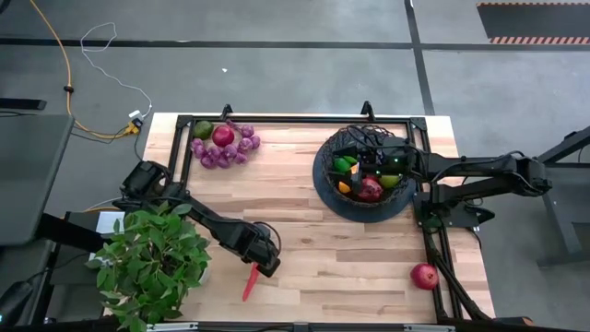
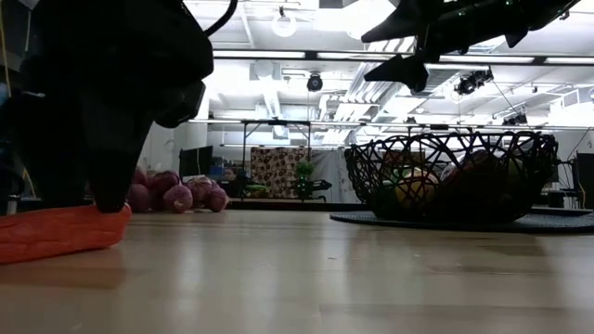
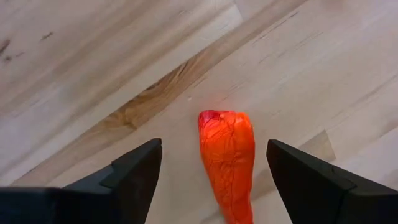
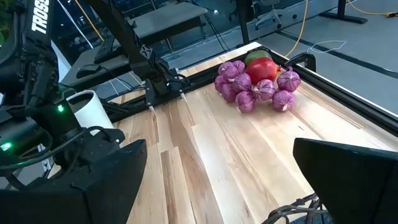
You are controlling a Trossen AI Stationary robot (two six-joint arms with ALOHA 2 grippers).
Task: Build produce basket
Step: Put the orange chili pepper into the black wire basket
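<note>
Two arms are out over the wooden surface [image 1: 323, 221]. Seen from overhead, the left gripper [image 1: 263, 265] sits low at about 7 o'clock, right beside the potted plant [image 1: 152, 263], and its fingers [image 3: 134, 177] stand open on either side of a red chilli pepper [image 3: 228, 165] lying flat on the wood, not touching it. From table height the chilli's orange-red body rests on the boards under the dark gripper. Over at 2 o'clock, the black wire basket [image 1: 323, 180] on its dark round base already carries green, orange and red fruit. The right gripper [image 1: 369, 148] hovers over its left side, fingers [image 4: 81, 186] spread wide and empty. At 11 o'clock an onion cluster [image 1: 221, 152] lies with a red fruit [image 1: 223, 136] and a green fruit [image 1: 202, 130]. One more red fruit [image 1: 424, 275] sits alone at 5 o'clock
</note>
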